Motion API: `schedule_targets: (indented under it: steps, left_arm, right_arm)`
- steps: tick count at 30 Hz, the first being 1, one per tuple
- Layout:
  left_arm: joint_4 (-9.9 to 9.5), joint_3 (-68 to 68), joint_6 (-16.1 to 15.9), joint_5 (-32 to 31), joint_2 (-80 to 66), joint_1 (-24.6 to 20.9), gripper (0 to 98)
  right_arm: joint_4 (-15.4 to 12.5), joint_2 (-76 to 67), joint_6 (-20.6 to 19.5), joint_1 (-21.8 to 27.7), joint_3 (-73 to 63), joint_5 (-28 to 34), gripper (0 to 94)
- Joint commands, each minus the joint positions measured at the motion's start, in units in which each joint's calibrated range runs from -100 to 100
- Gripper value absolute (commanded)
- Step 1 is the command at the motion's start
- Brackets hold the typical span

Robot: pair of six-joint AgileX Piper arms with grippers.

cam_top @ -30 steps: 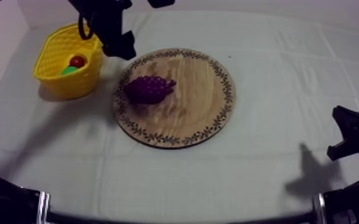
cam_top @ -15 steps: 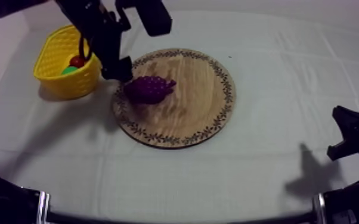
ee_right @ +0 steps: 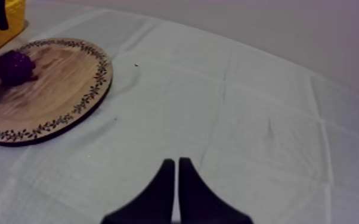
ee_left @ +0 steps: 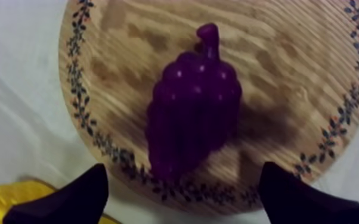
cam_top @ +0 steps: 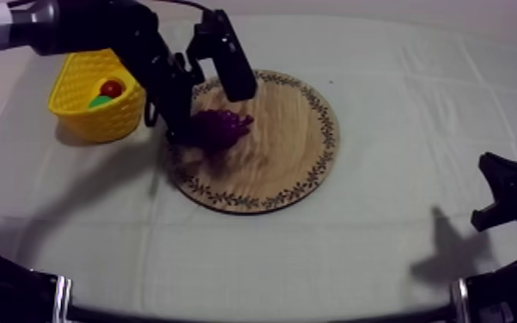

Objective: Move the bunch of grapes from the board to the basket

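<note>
1. Bunch of grapes (cam_top: 216,129), a purple toy, lies on its side on the round wooden board with a patterned rim (cam_top: 301,163). It sits toward the board's 9 o'clock edge, with its stem pointing to the board's centre.
2. The left gripper (cam_top: 210,110) hangs low over the fruit with its two black fingers spread wide, one on each side, and grips nothing. In the left wrist view both fingertips (ee_left: 92,184) stand clear of the grapes (ee_left: 194,113), near the board's rim (ee_left: 337,119).
3. The yellow basket (cam_top: 90,116) stands on the grey-white clothed tabletop (cam_top: 382,249) just beside the board, at its 10 o'clock. It holds a small red fruit (cam_top: 112,88) and a green piece (cam_top: 99,101).
4. The right gripper (ee_right: 177,167) sits at the tabletop's 4 o'clock edge, well apart from the board (ee_right: 56,95). Its fingers are pressed together in a narrow wedge, with nothing between them.
</note>
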Motion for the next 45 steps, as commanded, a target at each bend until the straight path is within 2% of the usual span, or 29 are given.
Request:
schedule_targets:
  steps: [1,14,21,25,29,32,45]
  left_arm:
    - [0.05,-0.20,-0.24,-1.68,1.40,0.03,95.1]
    - [-0.16,-2.55,-0.86,-6.84,9.25,0.13,93.4]
    - [-0.07,-3.76,-0.80,-8.10,11.53,0.32,88.1]
    - [0.06,-4.03,-0.47,-9.10,12.05,0.35,79.6]
    - [0.68,-4.27,-0.93,-10.40,12.38,0.14,62.1]
    - [1.11,-4.39,-1.54,-10.86,12.54,-0.14,52.5]
    - [1.60,-2.79,-1.76,-8.58,7.69,-0.88,45.0]
  right_arm:
    - [0.01,-0.01,0.01,0.02,-0.03,0.00,0.4]
    - [0.01,-0.01,0.01,0.02,-0.03,0.00,0.4]
    - [0.01,-0.01,0.01,0.02,-0.03,0.00,0.4]
    - [0.01,-0.01,0.01,0.02,-0.03,0.00,0.4]
    - [0.01,-0.01,0.01,0.02,-0.03,0.00,0.4]
    - [0.01,-0.01,0.01,0.02,-0.03,0.00,0.4]
    - [0.01,-0.01,0.01,0.02,-0.03,0.00,0.4]
